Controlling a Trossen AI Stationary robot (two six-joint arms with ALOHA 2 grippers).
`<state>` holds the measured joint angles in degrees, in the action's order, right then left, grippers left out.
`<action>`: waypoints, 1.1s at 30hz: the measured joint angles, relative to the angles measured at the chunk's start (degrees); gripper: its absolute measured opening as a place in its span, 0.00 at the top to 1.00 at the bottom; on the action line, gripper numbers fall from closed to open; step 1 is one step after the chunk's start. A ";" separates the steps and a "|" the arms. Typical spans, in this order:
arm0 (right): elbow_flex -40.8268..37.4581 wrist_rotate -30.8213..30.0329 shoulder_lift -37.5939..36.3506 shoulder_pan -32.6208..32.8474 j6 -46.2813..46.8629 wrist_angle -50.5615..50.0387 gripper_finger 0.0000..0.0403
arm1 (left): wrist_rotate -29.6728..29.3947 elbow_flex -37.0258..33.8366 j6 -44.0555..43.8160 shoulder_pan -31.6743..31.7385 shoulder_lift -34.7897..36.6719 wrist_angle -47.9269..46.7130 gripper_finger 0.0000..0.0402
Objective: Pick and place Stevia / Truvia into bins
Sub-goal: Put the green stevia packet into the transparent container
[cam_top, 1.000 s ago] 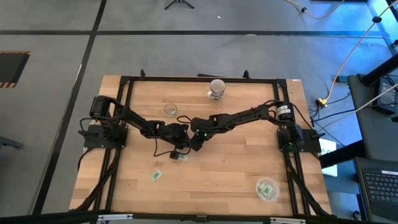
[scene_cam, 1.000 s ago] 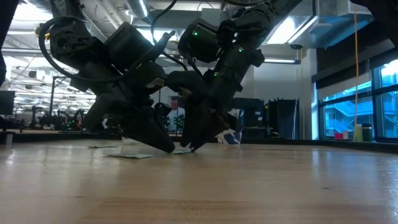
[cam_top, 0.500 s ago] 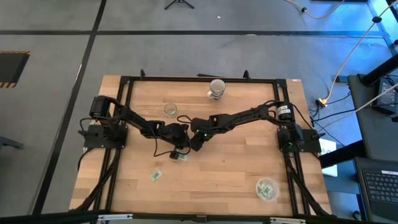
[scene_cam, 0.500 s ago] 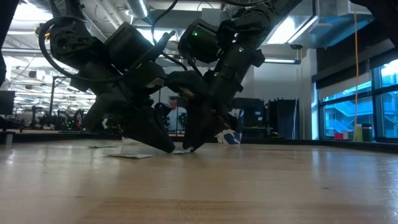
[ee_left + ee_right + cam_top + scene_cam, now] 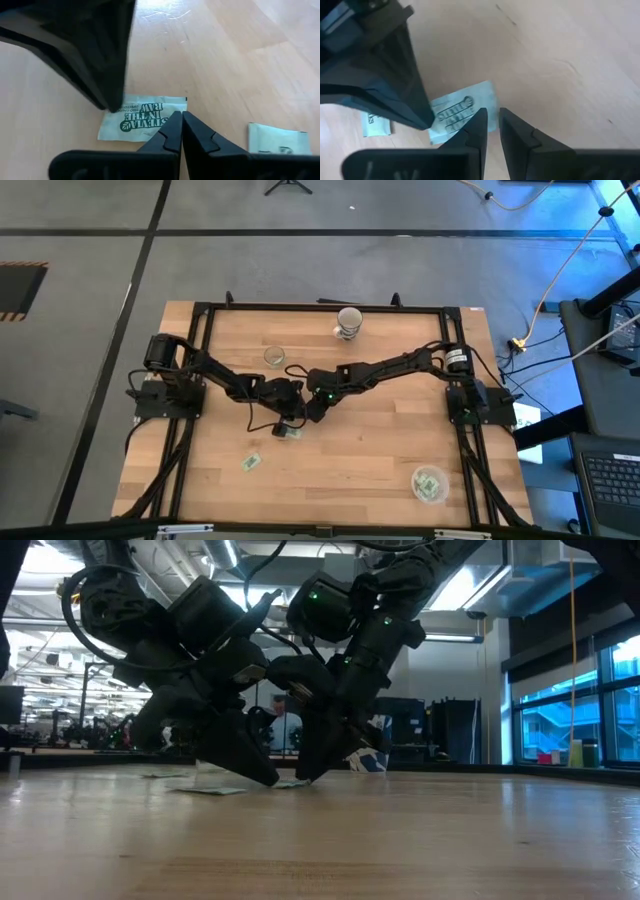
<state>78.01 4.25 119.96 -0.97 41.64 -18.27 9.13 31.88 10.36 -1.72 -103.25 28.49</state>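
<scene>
Stevia sachet lies flat on the table mid-board, second sachet just beside. Left gripper clenched, empty, tips at the sachet's edge. Right gripper barely parted, above the same sachet. Bin well apart, near the right front corner.

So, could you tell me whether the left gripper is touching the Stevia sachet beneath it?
Cannot tell. In the left wrist view the left gripper, fingers shut, overlaps the sachet edge, but no view shows contact or a gap plainly.

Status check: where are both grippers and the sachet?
Both grippers down at one sachet mid-table: left gripper shut, right gripper slightly open, neither holding it. Bin far off, near right corner. Arms crowd each other.
</scene>
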 joint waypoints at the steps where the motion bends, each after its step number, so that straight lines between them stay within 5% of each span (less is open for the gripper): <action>1: -0.02 -0.04 0.00 0.00 -0.01 -0.02 0.87 | 0.40 0.00 -0.37 0.00 0.01 -0.14 0.99; 27: -0.02 1.59 0.00 0.02 1.46 -0.72 0.87 | 1.13 0.00 1.15 -0.02 0.03 -0.35 0.99; 33: -0.02 1.57 0.00 0.02 0.50 -0.99 0.94 | 1.09 0.00 1.15 -0.02 0.03 -0.35 0.99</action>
<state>78.00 5.82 119.96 -0.95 42.13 -19.25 10.22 31.88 11.51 -1.73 -103.22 28.14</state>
